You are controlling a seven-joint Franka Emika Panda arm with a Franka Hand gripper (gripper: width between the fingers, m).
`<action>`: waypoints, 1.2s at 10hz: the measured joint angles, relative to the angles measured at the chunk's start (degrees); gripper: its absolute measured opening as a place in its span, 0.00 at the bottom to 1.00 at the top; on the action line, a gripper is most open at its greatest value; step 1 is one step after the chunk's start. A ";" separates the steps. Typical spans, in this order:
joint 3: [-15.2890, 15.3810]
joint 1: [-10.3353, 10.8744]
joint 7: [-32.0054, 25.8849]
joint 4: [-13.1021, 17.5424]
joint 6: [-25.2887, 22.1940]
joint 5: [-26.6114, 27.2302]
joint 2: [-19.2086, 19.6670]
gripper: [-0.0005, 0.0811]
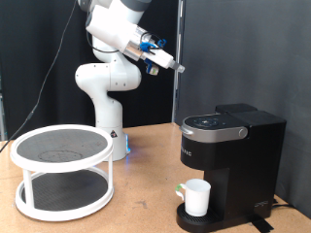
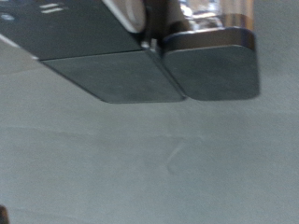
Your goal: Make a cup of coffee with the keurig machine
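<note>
In the exterior view, the white ceramic cup [image 1: 198, 197] already stood on the round drip base of the black keurig machine [image 1: 229, 165], directly under the brew head, with its handle turned toward the exterior view's left. The machine's lid appeared closed, its silver-grey top panel lying flat. The cup therefore seemed to be in place for brewing; whether a pod had been loaded or the brew button pressed could not be told from the pictures, and no coffee was visible.

The gripper [image 1: 171, 62] hung high in the air near the exterior view's top, well above and to the left of the machine, touching nothing. Nothing showed between its fingers, and they were wide apart.

The wrist view showed only dark parts of the machine lying side by side against a blurred grey background. A white two-tier round shelf [image 1: 62, 173] stood on the wooden table [image 1: 146, 209], well apart from the machine.
</note>
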 joint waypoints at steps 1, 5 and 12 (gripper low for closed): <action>1.71 -0.15 0.41 1.55 2.52 -2.35 0.42 0.91; 8.54 -3.46 9.21 12.12 0.30 -24.91 5.02 0.91; 14.42 -6.08 16.52 22.11 -5.05 -46.28 12.80 0.91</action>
